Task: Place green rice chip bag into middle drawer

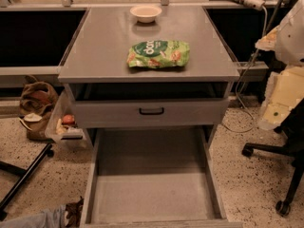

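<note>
The green rice chip bag (158, 54) lies flat on the grey cabinet top (95, 56), near its front edge and a little right of centre. Below the top, a drawer front with a black handle (151, 111) stands slightly out. Under it the middle drawer (152, 196) is pulled far out towards me, a wide shallow grey tray with nothing in it. My arm shows as white and cream shapes at the right edge. The gripper (278, 106) hangs there, right of the cabinet, well away from the bag and holding nothing that I can see.
A pale bowl (146, 13) stands at the back of the cabinet top. An office chair base (280, 175) is on the floor at the right. A brown bag (38, 99) and a clear bin (66, 125) sit left of the cabinet. A jeans-clad leg (33, 218) is at bottom left.
</note>
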